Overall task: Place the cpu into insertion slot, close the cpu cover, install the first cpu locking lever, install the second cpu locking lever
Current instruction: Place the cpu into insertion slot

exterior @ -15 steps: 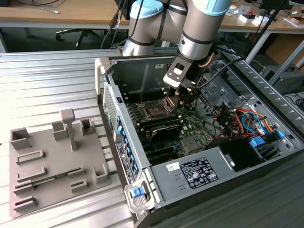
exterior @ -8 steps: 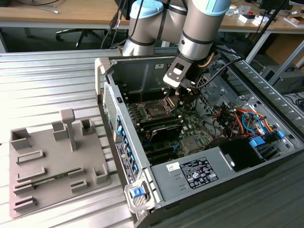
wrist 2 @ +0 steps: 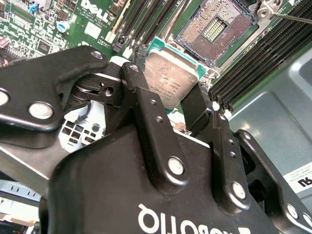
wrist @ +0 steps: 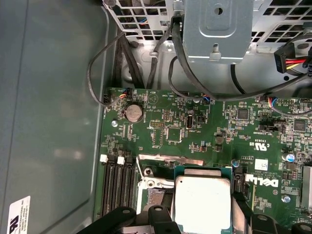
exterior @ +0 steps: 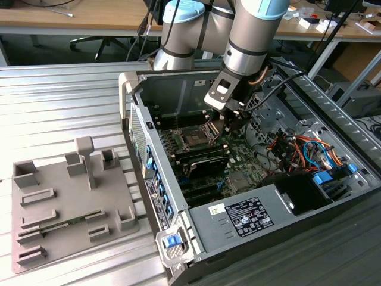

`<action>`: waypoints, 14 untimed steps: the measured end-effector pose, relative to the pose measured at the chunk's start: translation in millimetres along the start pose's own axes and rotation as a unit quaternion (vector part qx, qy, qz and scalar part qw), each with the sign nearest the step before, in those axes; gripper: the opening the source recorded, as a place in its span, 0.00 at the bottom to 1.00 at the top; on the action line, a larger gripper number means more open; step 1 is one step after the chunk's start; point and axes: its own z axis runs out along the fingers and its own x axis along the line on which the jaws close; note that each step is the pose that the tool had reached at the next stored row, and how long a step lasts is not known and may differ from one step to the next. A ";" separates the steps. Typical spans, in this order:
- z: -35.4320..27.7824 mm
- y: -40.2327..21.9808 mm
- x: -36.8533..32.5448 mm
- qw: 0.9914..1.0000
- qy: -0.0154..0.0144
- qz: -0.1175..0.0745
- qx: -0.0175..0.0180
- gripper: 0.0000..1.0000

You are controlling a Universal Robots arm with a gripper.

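Clearly, second wrist view: cpu [wrist 2: 171, 77] in hand [wrist 2: 164, 87], insertion slot [wrist 2: 217, 28] beyond.

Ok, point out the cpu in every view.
Exterior view: at the gripper, beside the empty socket; chip too small to tell.
Second wrist view: cpu gripped between the fingers, near the socket.
First wrist view: cpu partly over the socket.
Shared landmark: the empty socket.
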 end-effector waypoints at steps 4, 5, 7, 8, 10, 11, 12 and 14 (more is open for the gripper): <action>0.1 0.0 0.0 1.000 -0.001 0.003 0.000 0.54; 0.2 0.0 0.0 1.000 -0.001 0.003 0.000 0.54; 0.2 0.0 0.0 1.000 -0.001 0.004 0.000 0.54; 0.3 0.0 0.0 1.000 -0.001 0.004 0.000 0.54; 0.3 0.0 0.0 1.000 -0.001 0.005 0.000 0.54; 0.4 0.0 0.0 1.000 -0.001 0.005 0.000 0.54; 0.4 0.0 0.0 1.000 -0.001 0.006 0.000 0.54; 0.5 0.0 0.0 1.000 -0.002 0.008 0.000 0.54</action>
